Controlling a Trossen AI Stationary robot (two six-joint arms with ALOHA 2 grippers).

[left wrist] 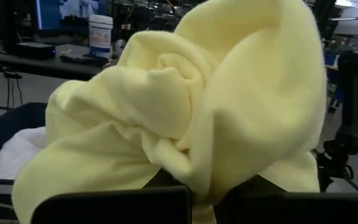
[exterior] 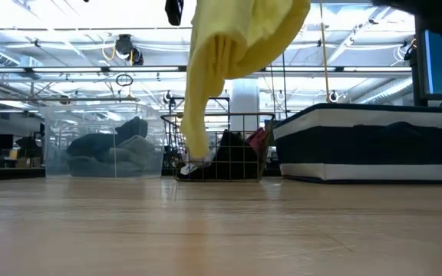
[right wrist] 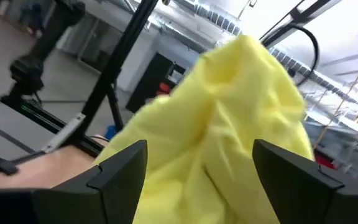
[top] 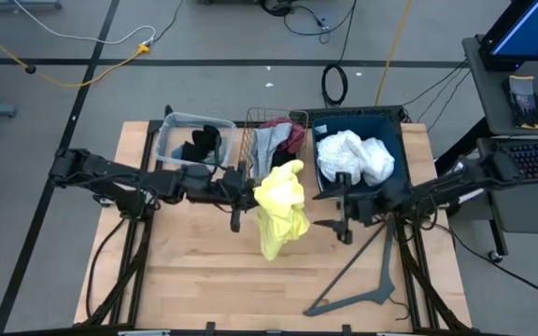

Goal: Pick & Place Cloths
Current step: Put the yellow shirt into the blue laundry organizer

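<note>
The step in hand is the carrying of the yellow cloth: the left claw is pressed together, pinching a bunch of it and holding it above the counter, so it hangs free near the middle, just in front of the wire basket. The right claw waits just to its right with fingers spread and nothing in them; its wrist view has the fabric right ahead, between the fingers. The white cloth lies in the dark bin at far right, and a black piece in the clear tub at far left. Next, I judge, the right claw must close on the hanging fabric, or the left must carry it over a container and let go; which container I cannot tell.
</note>
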